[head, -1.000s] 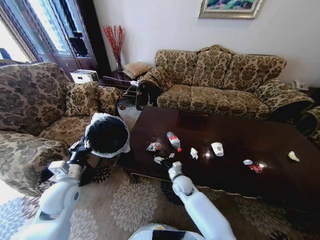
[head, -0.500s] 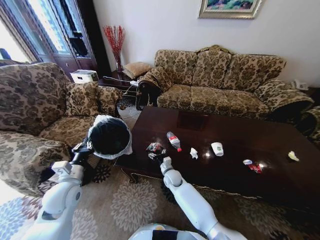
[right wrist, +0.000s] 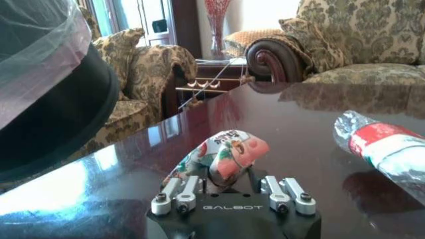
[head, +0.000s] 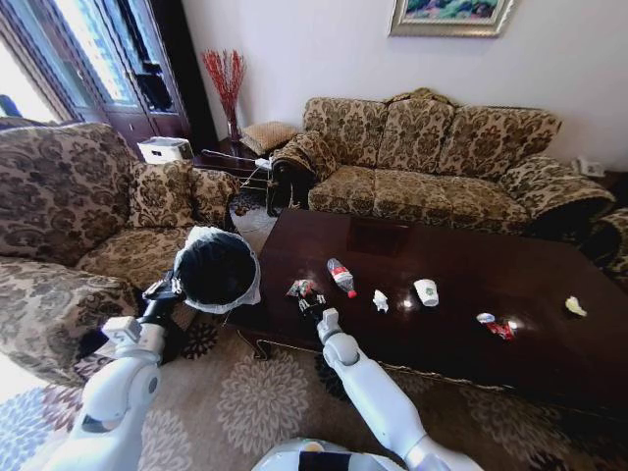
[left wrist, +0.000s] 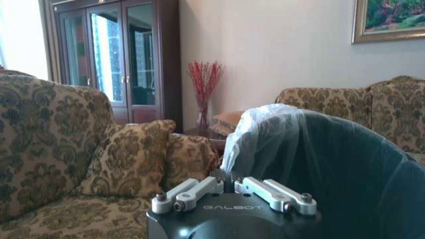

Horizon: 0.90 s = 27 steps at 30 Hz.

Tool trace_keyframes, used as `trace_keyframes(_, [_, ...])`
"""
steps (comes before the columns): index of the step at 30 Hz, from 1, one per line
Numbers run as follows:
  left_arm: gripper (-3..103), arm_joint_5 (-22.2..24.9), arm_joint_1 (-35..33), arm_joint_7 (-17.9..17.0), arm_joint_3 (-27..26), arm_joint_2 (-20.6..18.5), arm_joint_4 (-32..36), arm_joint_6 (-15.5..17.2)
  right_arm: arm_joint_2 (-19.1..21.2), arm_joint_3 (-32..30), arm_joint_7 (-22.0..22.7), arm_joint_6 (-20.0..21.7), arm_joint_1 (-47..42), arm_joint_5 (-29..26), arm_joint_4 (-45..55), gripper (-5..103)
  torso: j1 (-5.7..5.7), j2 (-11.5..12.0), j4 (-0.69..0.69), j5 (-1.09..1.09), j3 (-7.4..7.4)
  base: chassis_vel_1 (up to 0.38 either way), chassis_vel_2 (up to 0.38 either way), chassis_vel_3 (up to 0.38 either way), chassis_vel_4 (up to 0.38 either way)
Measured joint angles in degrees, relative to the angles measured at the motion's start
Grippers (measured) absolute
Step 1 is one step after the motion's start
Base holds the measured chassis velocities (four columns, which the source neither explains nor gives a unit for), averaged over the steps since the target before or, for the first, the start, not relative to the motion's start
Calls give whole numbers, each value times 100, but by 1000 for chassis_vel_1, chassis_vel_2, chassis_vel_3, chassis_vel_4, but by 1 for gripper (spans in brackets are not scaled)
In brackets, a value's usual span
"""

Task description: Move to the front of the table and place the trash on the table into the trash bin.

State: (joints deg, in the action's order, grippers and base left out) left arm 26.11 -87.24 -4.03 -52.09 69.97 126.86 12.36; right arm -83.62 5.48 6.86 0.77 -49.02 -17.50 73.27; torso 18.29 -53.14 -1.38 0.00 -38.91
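Armchair: patterned brown-and-gold, far left, with a matching cushion against its arm.
Cabinet: dark wood with glass doors, behind the armchair; a vase of red twigs stands beside it.
Left gripper: clamped on the rim of the trash bin, holding it tilted off the table's left end, its opening up towards the robot.
Bin liner: translucent white bag folded over the black rim.
Carpet: pale, floral medallions, under the table.
Table: dark glossy reddish wood, mirroring the sofa and window light.
Right gripper: low over the table's near left edge, fingers closing around a red-printed wrapper.
Bottle: crushed, clear, red cap, lying just right of the wrapper.
Crumpled paper: white, near mid-table.
Paper cup: white, beside the crumpled paper.
Red wrappers: farther right.
Pale scrap: near the table's right end.
Sofa: same pattern, behind the table; a framed painting hangs above.
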Motion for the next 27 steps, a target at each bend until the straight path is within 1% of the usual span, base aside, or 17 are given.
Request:
trace_keyframes(1, [3,0,0,0,0,0,0,0,0,0,0,0,0,0,0,41,0,0,0,0,0,0,0,0,0])
trace_keyframes(4, [3,2,-8,18,-16,-19,-6,3,-57,-1,-60,-57,73,62,-112,29,0,0,0,0,0,0,0,0,0])
trace_keyframes(5, [3,2,-8,18,-16,-19,-6,3,-57,-1,-60,-57,73,62,-112,29,0,0,0,0,0,0,0,0,0])
trace_keyframes(8, [3,5,-18,58,-24,-28,-31,3,-98,-12,-109,-93,141,107,-202,17,0,0,0,0,0,0,0,0,0])
trace_keyframes(9, [3,5,-18,58,-24,-28,-31,3,-98,-12,-109,-93,141,107,-202,17,0,0,0,0,0,0,0,0,0])
trace_keyframes(10, [3,6,-12,68,-22,-28,-45,3,-106,-14,-118,-98,161,117,-214,13,0,0,0,0,0,0,0,0,0])
trace_keyframes(11, [3,6,-9,70,-20,-29,-48,4,-107,-14,-120,-98,166,119,-216,13,0,0,0,0,0,0,0,0,0])
trace_keyframes(13, [3,8,16,81,-10,-38,-73,4,-109,-15,-124,-100,186,123,-220,5,0,0,1,0,0,0,0,0,0])
trace_keyframes(14, [3,8,16,81,-10,-38,-73,4,-109,-15,-124,-100,186,123,-220,5,0,0,1,0,0,0,0,0,0])
trace_keyframes(15, [3,12,38,87,-7,-47,-89,4,-103,-17,-125,-101,189,124,-220,2,0,0,1,0,0,0,0,0,0])
trace_keyframes(20, [3,13,75,96,3,-54,-138,4,-43,-18,-121,-125,154,143,-144,0,0,0,1,0,0,0,0,0,0])
trace_keyframes(24, [3,16,69,107,14,-49,-143,4,75,-64,-76,-172,100,217,156,0,0,0,0,1,0,0,0,0,0])
trace_keyframes(26, [3,60,69,127,21,-88,-144,23,283,-74,4,-163,105,208,578,0,0,0,0,1,0,0,0,0,0])
trace_keyframes(27, [3,147,95,128,47,-181,-164,82,483,-61,63,-81,159,117,975,0,0,0,0,1,-1,0,0,0,0])
